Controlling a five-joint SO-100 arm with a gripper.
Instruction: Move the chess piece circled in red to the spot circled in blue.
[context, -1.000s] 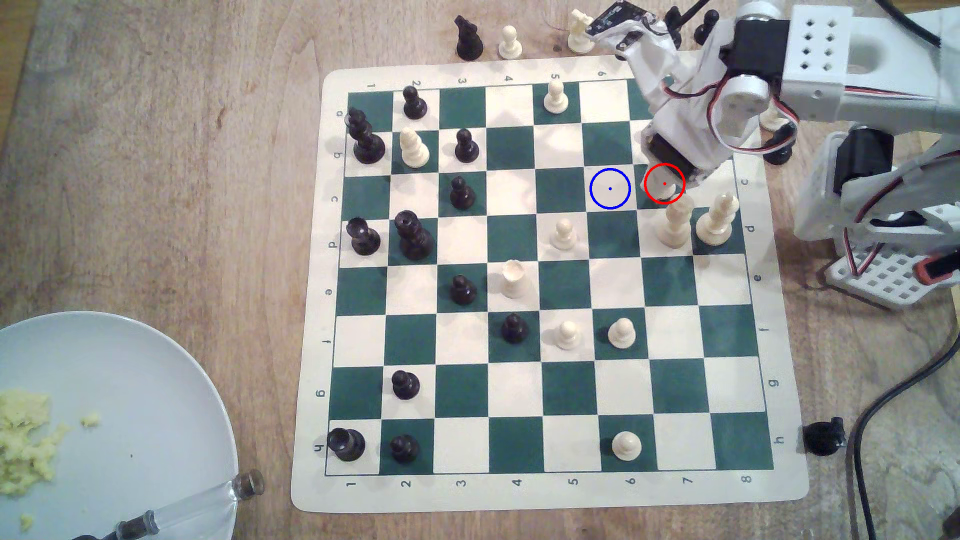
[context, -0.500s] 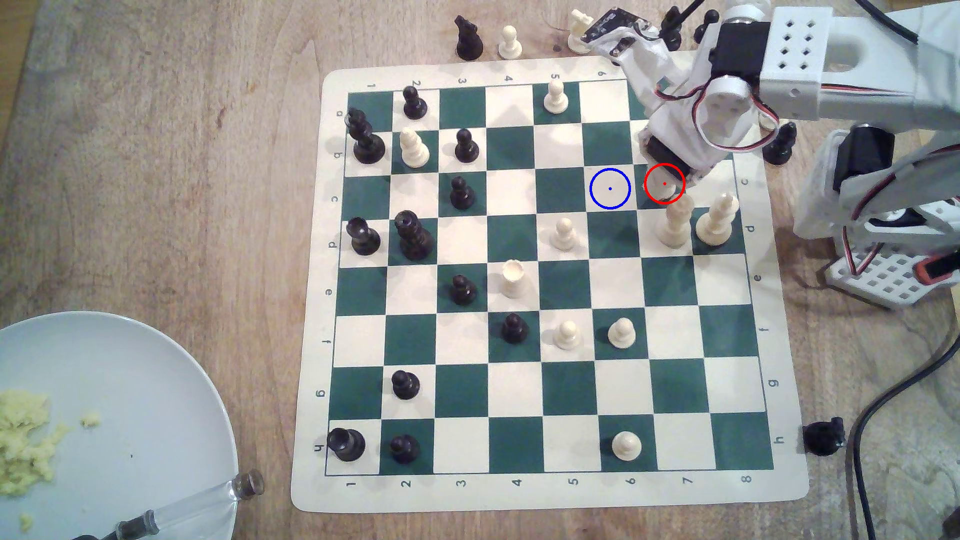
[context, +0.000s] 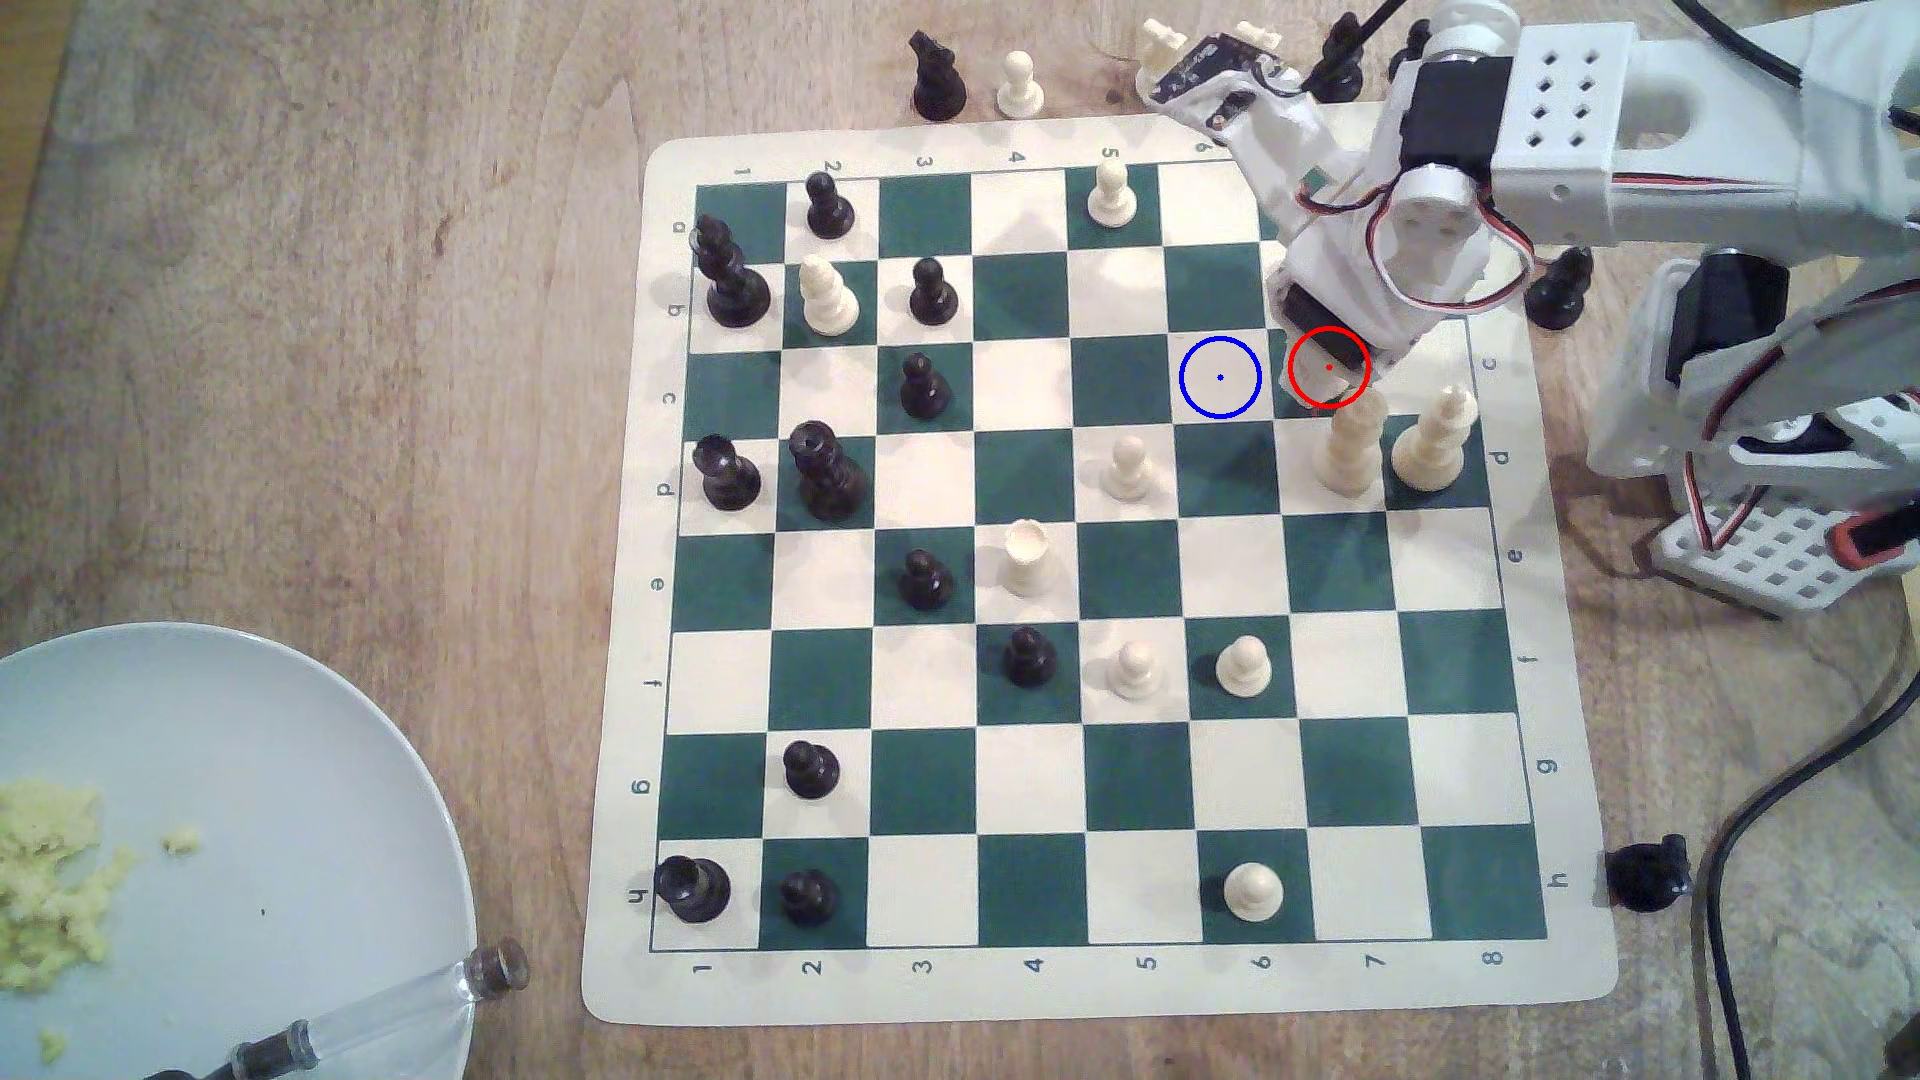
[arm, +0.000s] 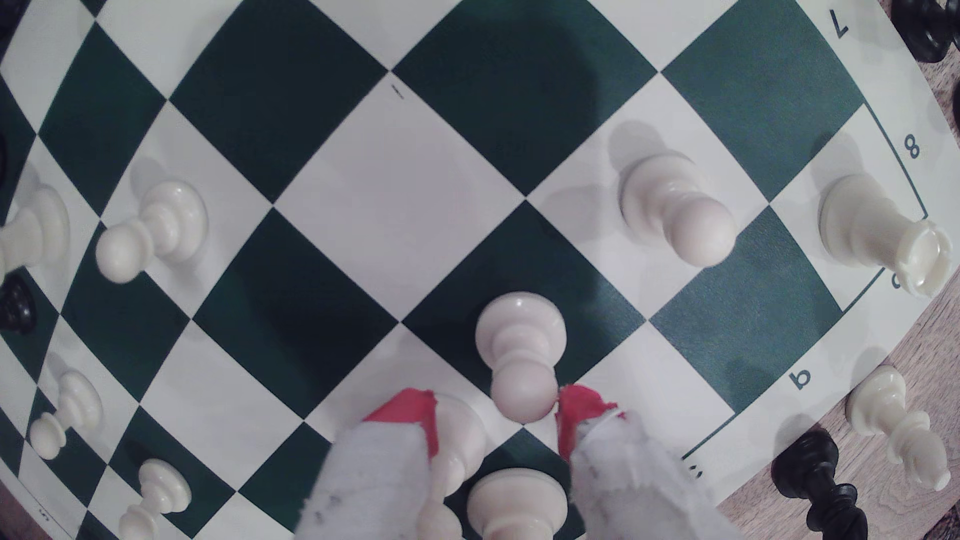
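Standing on the dark green square ringed in red, the small cream-white plastic pawn (arm: 521, 353) has its ball head between the red-tipped white gripper (arm: 496, 415), whose fingers (arm: 410, 418) are spread, one tip just beside it; the blue-ringed cream square (context: 1220, 377) lies next door toward the exterior view's left

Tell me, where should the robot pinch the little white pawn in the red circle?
Probably just under its ball head, from straight above. The pawn stands upright, its thin collar would seat the gripper, and the red-tipped jaws already flank the head.
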